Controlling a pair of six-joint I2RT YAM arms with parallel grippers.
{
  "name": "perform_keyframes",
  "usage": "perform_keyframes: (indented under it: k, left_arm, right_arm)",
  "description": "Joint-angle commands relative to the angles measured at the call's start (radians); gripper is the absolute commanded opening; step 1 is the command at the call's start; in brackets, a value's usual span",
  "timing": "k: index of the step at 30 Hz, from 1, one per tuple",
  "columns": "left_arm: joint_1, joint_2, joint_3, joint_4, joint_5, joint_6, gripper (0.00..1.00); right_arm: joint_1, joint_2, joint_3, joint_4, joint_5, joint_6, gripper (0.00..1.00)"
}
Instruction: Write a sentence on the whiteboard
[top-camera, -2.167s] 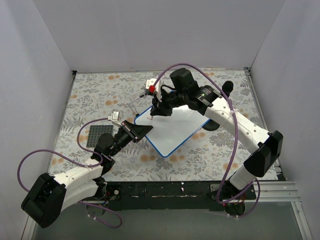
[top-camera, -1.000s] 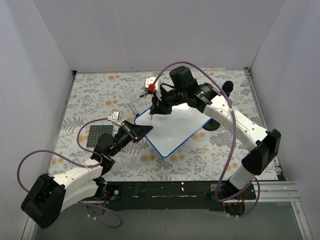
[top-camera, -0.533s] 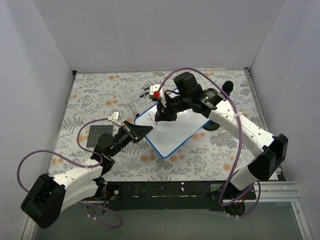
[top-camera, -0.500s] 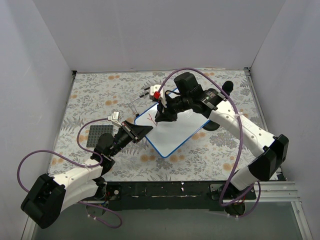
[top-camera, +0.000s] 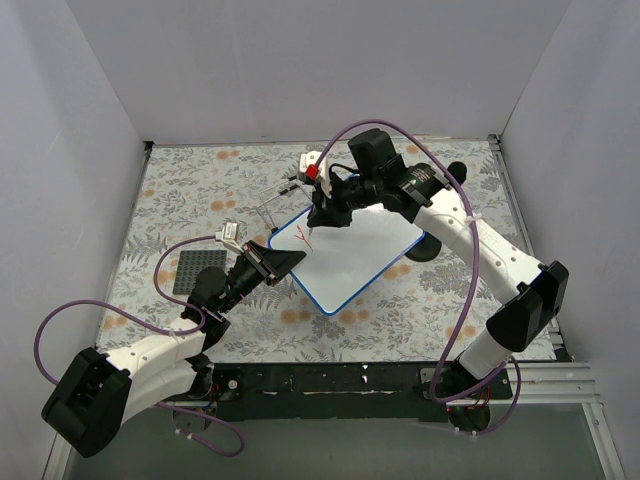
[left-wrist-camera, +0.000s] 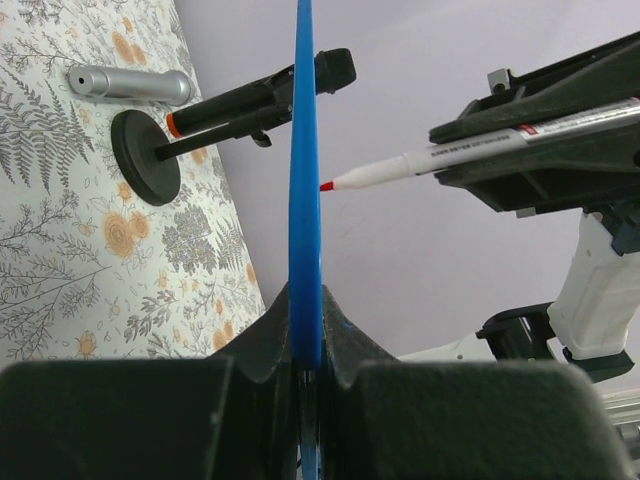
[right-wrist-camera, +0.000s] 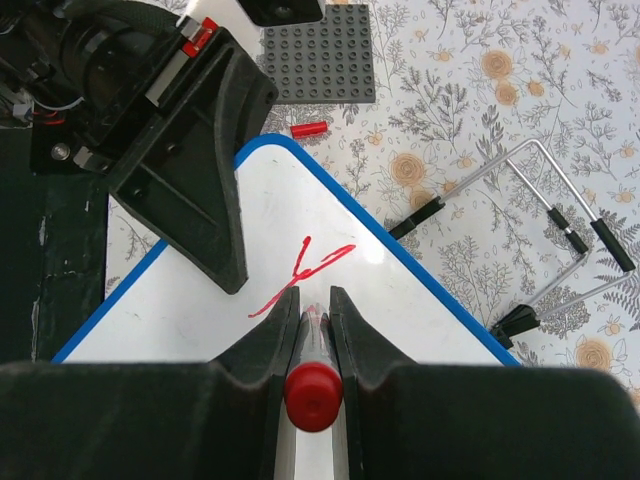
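The whiteboard (top-camera: 355, 255), white with a blue rim, lies slanted mid-table. My left gripper (top-camera: 288, 262) is shut on its near-left rim; in the left wrist view the blue rim (left-wrist-camera: 305, 190) runs edge-on out of the gripper (left-wrist-camera: 307, 325). My right gripper (top-camera: 320, 215) hangs over the board's far-left corner, shut on a red-capped marker (right-wrist-camera: 313, 395). The marker's red tip (left-wrist-camera: 327, 186) is close beside the board. Of the sentence, only one red Y-shaped mark (right-wrist-camera: 305, 268) shows, just ahead of the right gripper (right-wrist-camera: 314, 305).
A dark grey studded plate (top-camera: 196, 270) lies left of the board, with a small red cap (right-wrist-camera: 309, 129) next to it. A wire stand (top-camera: 268, 210) sits by the board's far-left edge. A black round-based holder (left-wrist-camera: 145, 145) and a silver cylinder (left-wrist-camera: 130, 83) lie on the right.
A red Y-shaped mark has appeared on the board's left corner. The right gripper with the marker came down onto the board, then moved back toward the far corner. The left arm held still.
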Motion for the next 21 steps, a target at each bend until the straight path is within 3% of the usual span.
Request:
perform_keyframes:
  k: [1,21]
  left_arm:
    - [-0.004,-0.029,0.032,0.128,0.004,-0.013,0.00]
    - [-0.004,-0.025,0.029,0.140,0.007,-0.013,0.00]
  right_arm:
    - [-0.004,0.014,0.035,0.015,0.000,-0.001,0.01]
    - [-0.035,-0.027,-0.034,0.021,0.021,-0.001,0.01]
